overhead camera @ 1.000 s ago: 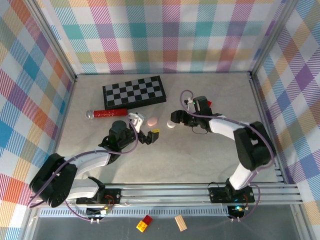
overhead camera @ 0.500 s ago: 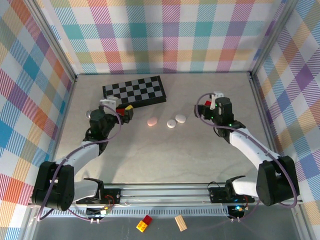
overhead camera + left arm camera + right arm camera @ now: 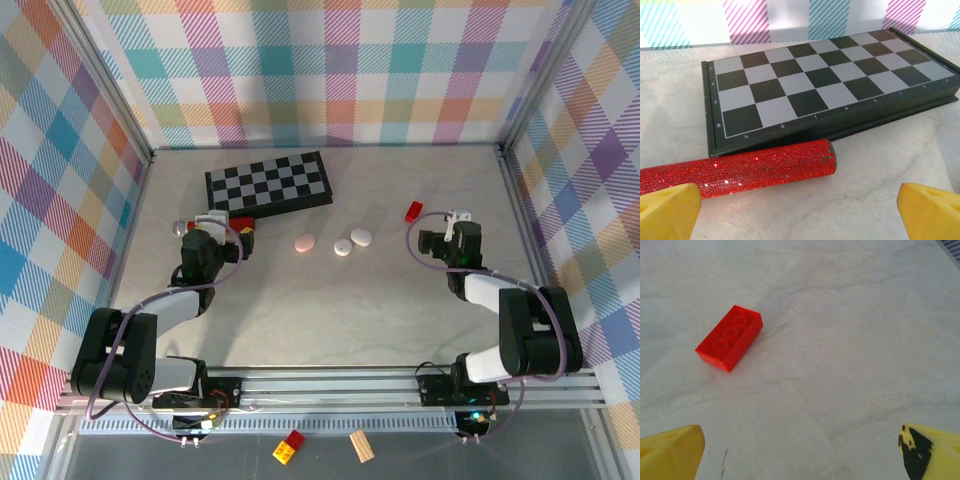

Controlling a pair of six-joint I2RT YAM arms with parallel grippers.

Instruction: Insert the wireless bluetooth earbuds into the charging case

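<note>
1. Right now, three small round pieces are seen near the middle of the table [image 3: 330, 310]: a pink piece [image 3: 305, 242], a near white piece [image 3: 343, 248] and a far white piece [image 3: 361, 237].
2. These are taken to be the earbuds, though from so high up their shape cannot be told for sure.
3. The left gripper [image 3: 799, 215] is held wide open with nothing in it, pointed at the chessboard [image 3: 825, 85] and the red glittery stick [image 3: 740, 170].
4. The right gripper [image 3: 800, 455] is also opened wide and empty, with the red brick [image 3: 730, 337] ahead of it.
5. Such pieces are judged light, hard and slippery; each is best pinched softly across its round sides, low by the table.
</note>
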